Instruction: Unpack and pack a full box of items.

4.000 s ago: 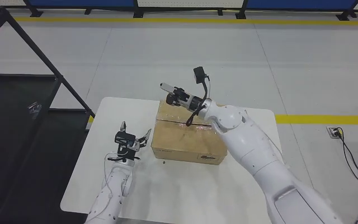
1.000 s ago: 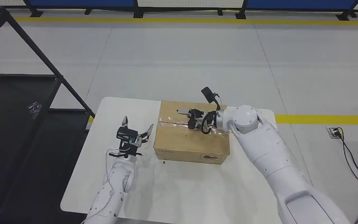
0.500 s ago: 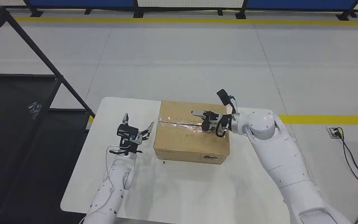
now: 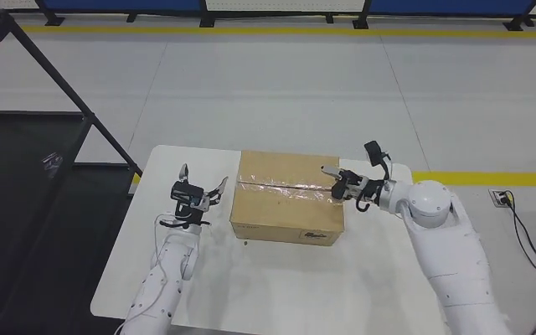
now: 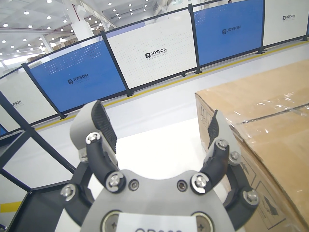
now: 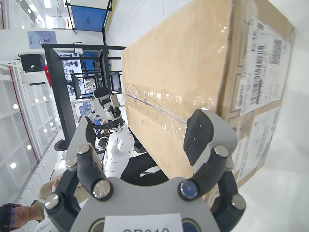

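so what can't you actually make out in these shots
- Contents of the cardboard box: hidden in every view by its shut flaps and clear tape.
- Whether the right gripper touches the box's edge: too small in the top view; in the right wrist view its finger covers the spot.
- Dark speck on the table before the box, top view: too small to identify.

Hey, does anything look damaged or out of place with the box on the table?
Only minor wear. The box has a frayed corner near its label, and the clear tape over its seam is wrinkled. Otherwise it sits flat and closed.
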You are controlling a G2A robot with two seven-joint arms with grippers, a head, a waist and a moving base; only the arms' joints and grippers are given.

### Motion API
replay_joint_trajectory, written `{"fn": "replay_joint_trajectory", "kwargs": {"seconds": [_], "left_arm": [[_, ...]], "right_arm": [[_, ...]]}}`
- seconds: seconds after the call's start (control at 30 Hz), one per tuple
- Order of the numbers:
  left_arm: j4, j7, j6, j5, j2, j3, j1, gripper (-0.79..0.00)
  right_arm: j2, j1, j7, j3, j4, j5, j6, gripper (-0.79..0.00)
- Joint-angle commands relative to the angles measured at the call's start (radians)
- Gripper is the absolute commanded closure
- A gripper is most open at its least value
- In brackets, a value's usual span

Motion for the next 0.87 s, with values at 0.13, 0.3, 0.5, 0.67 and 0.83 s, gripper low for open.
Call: {"fn": "replay_joint_trajectory", "kwargs": {"seconds": [0.13,0.3,0.5,0.67,0.83], "left_arm": [[-0.039,0.02,-0.002,-0.012,0.009,-0.036,0.014,-0.785],[-0.089,0.045,-0.009,-0.032,0.019,-0.078,0.031,-0.785],[-0.11,0.071,-0.019,-0.056,0.024,-0.103,0.028,-0.785],[-0.11,0.071,-0.019,-0.056,0.024,-0.103,0.028,-0.785],[-0.11,0.071,-0.019,-0.056,0.024,-0.103,0.028,-0.784]], "right_arm": [[0.024,-0.062,-0.014,0.079,-0.059,0.022,0.012,-0.785],[0.041,-0.12,-0.058,0.158,-0.112,0.068,-0.005,-0.785],[0.051,-0.21,-0.152,0.235,-0.184,0.14,-0.034,-0.785],[0.051,-0.21,-0.153,0.235,-0.185,0.141,-0.034,-0.784],[0.051,-0.21,-0.152,0.235,-0.184,0.14,-0.034,-0.785]]}}
